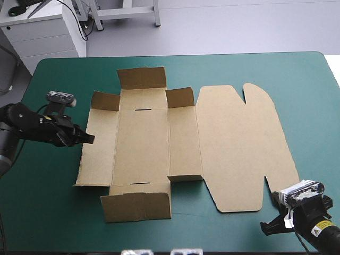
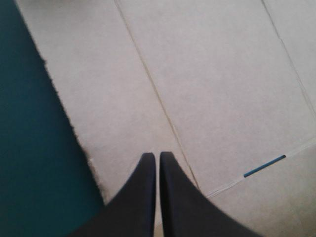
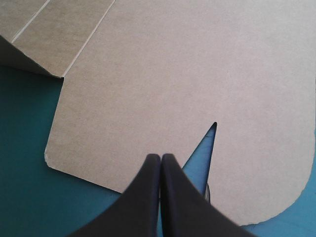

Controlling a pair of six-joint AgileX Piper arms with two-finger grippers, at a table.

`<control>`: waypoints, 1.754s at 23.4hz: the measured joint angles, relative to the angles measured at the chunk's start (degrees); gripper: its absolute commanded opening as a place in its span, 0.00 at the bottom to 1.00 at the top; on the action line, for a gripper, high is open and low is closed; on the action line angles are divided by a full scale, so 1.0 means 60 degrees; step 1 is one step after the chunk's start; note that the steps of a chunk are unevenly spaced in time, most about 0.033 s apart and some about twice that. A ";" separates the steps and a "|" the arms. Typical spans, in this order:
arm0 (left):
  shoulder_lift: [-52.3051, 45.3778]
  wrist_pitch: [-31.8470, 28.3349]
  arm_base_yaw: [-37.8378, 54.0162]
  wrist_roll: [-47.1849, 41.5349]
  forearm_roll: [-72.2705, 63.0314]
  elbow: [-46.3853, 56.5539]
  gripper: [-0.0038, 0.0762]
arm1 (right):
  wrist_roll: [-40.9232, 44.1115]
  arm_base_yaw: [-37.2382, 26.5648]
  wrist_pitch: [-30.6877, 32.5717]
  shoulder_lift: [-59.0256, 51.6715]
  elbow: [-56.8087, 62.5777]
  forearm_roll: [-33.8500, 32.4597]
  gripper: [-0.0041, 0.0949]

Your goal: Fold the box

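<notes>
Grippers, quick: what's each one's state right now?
Left gripper: jaws shut, nothing held, above the box.
Right gripper: jaws shut, nothing held, above the table beside the lid.

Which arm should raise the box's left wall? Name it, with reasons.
Left. The left claw sits shut at the box's left wall edge; the right claw is off by the lid's near corner.
</notes>
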 measured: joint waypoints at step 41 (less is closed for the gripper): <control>0.4004 0.0537 0.1484 0.1550 -0.3020 0.1329 0.77 | 0.0000 0.0000 0.0000 0.0000 0.0000 0.0000 0.03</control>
